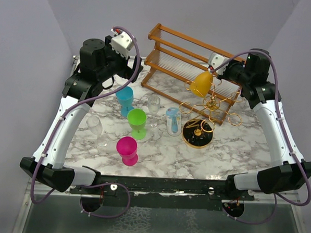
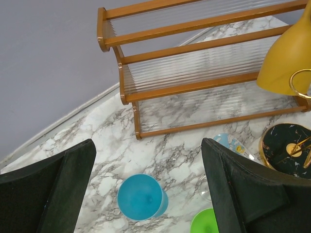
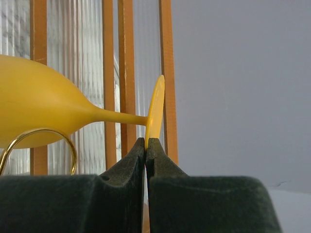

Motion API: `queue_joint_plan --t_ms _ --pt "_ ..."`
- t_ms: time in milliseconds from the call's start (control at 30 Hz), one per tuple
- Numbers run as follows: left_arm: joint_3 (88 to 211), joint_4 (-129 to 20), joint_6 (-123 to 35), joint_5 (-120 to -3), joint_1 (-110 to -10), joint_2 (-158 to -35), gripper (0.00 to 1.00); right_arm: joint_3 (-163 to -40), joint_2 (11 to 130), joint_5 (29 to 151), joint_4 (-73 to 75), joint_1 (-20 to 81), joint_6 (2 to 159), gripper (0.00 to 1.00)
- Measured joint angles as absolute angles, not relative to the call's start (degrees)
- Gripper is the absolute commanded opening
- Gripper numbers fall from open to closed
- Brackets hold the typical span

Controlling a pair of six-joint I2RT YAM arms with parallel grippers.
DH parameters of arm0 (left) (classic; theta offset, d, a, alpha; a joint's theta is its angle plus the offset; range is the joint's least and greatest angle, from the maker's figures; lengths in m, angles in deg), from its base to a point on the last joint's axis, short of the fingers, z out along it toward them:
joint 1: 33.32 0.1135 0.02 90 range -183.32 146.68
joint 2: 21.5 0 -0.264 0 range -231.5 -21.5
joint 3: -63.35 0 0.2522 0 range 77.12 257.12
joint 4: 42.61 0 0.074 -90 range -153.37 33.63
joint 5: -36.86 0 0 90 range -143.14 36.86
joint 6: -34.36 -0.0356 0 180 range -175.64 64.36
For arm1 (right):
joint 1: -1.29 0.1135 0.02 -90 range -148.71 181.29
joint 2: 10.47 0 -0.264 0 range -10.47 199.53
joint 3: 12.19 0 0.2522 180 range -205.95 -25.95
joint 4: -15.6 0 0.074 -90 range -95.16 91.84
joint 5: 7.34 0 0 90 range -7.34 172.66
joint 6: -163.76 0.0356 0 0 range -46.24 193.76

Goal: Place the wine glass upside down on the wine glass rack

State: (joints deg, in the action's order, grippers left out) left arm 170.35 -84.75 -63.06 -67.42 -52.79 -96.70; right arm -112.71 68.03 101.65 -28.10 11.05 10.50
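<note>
Wine glass (image 1: 201, 83) tilted, bowl down-left by wine glass rack (image 1: 212, 104), stem up-right, foot pinched in right hand (image 3: 146, 142).

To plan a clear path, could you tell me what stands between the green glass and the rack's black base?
A clear bluish glass, seen in the top view.

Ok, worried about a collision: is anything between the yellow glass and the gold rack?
Nothing visible. The right tool pinches the yellow wine glass by its foot, its bowl close beside a loop of the gold rack.
</note>
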Motion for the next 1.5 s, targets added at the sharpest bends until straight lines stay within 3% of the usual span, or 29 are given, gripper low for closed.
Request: queue_joint_plan --t_ms 1500 --pt "168.2 -83.9 -63.1 -68.8 -52.8 -96.3 0.93 -106.6 59.2 91.6 -39.5 11.1 2.3 0.01"
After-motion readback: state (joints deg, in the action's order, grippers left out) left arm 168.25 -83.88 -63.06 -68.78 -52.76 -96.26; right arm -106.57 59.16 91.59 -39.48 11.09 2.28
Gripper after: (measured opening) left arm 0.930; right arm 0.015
